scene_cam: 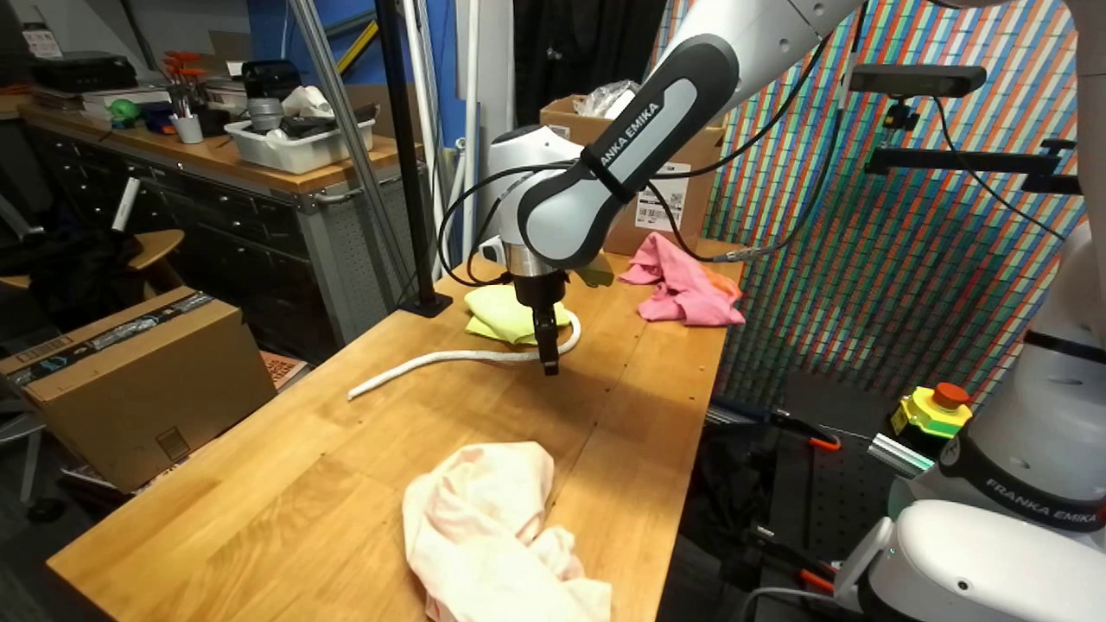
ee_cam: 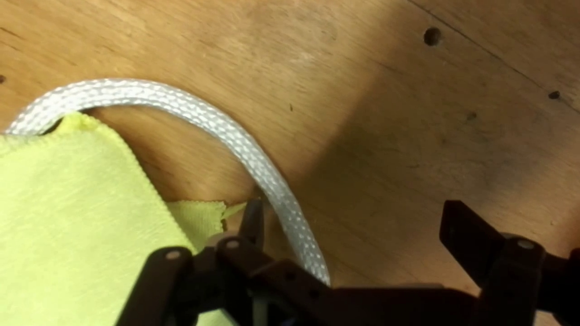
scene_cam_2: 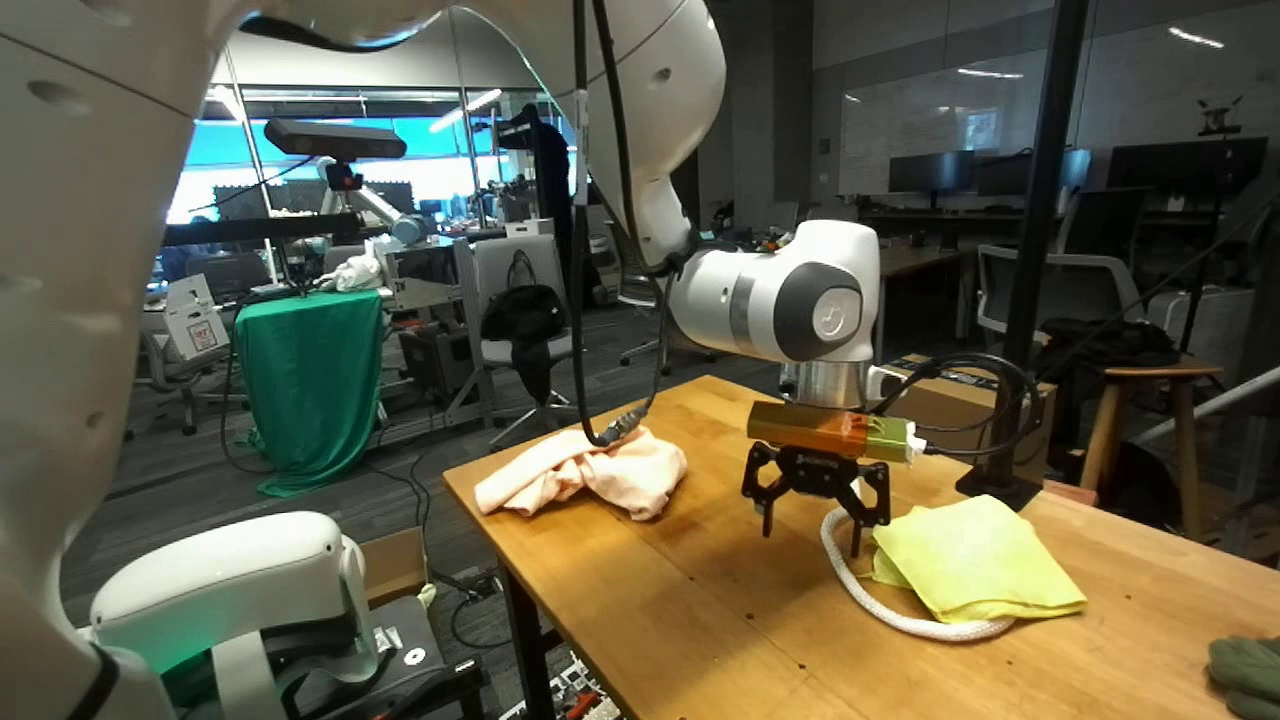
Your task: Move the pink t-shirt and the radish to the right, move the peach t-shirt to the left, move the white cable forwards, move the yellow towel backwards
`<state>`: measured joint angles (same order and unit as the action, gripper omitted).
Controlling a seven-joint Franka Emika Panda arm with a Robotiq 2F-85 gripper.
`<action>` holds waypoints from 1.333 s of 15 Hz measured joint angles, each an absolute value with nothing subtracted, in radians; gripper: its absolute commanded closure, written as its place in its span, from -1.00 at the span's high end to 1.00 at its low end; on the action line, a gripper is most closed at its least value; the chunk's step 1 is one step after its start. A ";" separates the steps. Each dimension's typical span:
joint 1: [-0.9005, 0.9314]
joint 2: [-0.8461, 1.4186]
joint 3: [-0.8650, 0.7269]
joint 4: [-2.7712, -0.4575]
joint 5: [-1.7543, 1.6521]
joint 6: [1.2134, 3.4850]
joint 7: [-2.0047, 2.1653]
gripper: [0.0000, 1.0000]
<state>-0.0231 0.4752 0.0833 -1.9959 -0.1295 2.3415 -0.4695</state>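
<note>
Pink t-shirt (scene_cam: pixel 683 285), crumpled at the far right of the wooden table (scene_cam: pixel 285 501) in an exterior view; peach t-shirt (scene_cam: pixel 484 518), heaped at the near end: the pair lie well apart, we judge, because the task sends them opposite ways. Yellow towel (scene_cam: pixel 497 313), folded, left of the pink t-shirt, laid over part of the white cable (ee_cam: pixel 181 103); we suppose its weight would hold that part down were the cable drawn off. Cable curving out from beneath, loose end running left and nearer. Gripper (scene_cam_2: pixel 812 540), pointing down above the cable's bend, its two jaws spread wide and holding nothing; in the wrist view the cable passes between them, a stance we take to be meant for pinching it. Count: t-shirts, two; towel, one; cable, one; gripper, one; table, one; orange patch (scene_cam: pixel 724 283) by the pink t-shirt, one, nature unclear to us; radish, none that we can find.
</note>
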 measured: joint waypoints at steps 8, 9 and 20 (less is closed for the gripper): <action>-0.038 0.523 0.085 -1.937 -0.128 2.306 -0.495 1.00; -0.038 0.527 0.086 -1.932 -0.127 2.302 -0.496 1.00; -0.040 0.551 0.088 -1.908 -0.127 2.283 -0.500 -0.43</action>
<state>-0.0400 0.5508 0.0878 -1.9084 -0.1270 2.2835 -0.5004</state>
